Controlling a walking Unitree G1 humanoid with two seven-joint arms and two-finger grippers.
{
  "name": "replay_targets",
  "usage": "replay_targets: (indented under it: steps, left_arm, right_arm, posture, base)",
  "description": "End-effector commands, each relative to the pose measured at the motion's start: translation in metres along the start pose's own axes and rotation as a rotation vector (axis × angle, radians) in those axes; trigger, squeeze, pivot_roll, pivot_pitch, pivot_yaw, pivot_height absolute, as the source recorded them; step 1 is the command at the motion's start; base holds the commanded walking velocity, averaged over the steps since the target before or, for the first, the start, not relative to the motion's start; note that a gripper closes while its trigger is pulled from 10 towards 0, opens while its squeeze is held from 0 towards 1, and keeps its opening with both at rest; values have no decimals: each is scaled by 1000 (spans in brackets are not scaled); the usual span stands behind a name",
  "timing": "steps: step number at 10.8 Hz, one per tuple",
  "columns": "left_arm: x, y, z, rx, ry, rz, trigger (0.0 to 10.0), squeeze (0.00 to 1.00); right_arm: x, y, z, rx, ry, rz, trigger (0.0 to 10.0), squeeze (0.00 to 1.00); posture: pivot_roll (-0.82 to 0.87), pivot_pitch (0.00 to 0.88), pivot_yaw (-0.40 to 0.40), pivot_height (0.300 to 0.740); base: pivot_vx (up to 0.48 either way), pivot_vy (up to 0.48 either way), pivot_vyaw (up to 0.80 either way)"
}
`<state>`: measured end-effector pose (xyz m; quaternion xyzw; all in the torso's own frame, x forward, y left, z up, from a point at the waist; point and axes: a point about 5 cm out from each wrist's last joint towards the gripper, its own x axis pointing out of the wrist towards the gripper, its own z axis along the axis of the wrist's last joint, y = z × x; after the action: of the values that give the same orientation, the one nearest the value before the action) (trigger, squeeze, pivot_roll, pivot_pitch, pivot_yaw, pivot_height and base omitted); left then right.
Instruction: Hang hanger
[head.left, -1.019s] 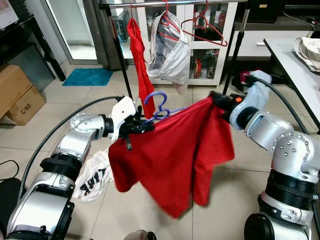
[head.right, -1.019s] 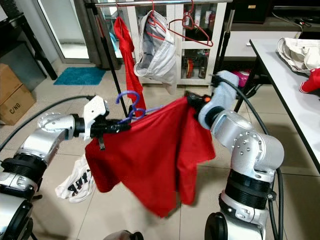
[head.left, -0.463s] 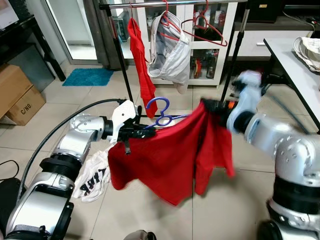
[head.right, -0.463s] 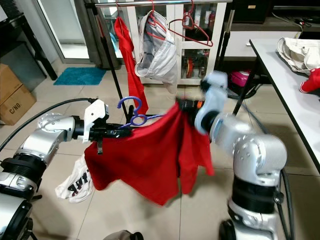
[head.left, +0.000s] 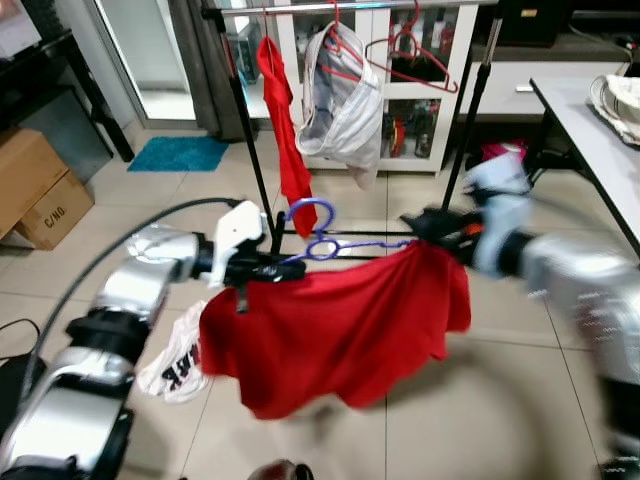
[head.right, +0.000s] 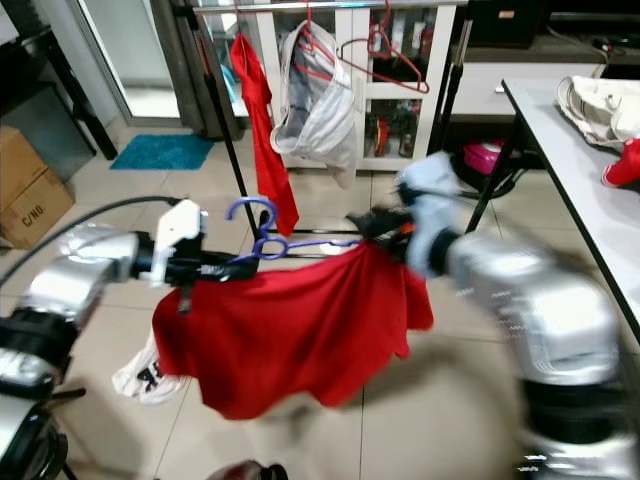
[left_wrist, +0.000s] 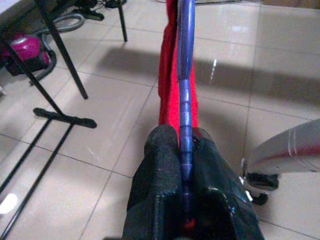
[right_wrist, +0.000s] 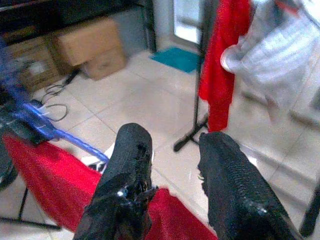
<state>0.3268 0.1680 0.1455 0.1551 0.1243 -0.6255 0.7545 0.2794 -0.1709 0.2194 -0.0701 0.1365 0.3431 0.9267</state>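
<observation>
1. Our left gripper is clamped tight on one end of the blue hanger; its bar runs straight out ahead of the fingers, with the red shirt draped below it.
2. Our right gripper stands with its fingers parted and red shirt cloth between them, at the far end of the hanger where the shirt's shoulder bunches.
3. The hanger lies roughly level between the two grippers, its hook standing up just beyond the left gripper's tips.
4. The clothes rail sits above and forward of both grippers, well apart from the hook, carrying a red garment, a white garment and red hangers.
5. We judge the left arm must lift the hook up to that rail.
</observation>
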Motion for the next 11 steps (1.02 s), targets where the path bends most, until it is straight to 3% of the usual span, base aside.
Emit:
replay_targets:
  steps: [1,3,4,6,9,10,11]
  left_arm:
    - [-6,1,6,25,-18,-5,0,0]
    - [-5,-6,12,49,-20,-88,0,0]
    - [-5,-8,13,64,-6,-111,0,0]
    - [-2,-12,19,116,24,-160,0,0]
    - [0,-15,24,153,50,-195,0,0]
    - [1,-14,26,157,46,-190,0,0]
    - [1,-13,26,157,39,-180,0,0]
  right_arm:
    - [-1,12,6,-71,-38,113,10000,0]
    - [-2,36,3,-245,-14,351,10000,0]
    - [2,44,0,-278,-2,411,10000,0]
    - [20,52,-7,-331,22,446,10000,0]
    - [30,59,-4,-337,-6,476,10000,0]
    - [30,66,-5,-326,-9,537,2196,0]
    - [31,67,-7,-325,-1,548,0,0]
  posture:
    - [-168,0,143,740]
    - [-165,0,141,740]
    - [-165,0,141,740]
    - [-155,0,133,740]
    - [-152,0,133,740]
    - [-150,0,131,740]
    - [-151,0,129,740]
  base:
    - [0,0,0]
    - [0,0,0]
    - [0,0,0]
    - [0,0,0]
    - [0,0,0]
    - [0,0,0]
    - [0,0,0]
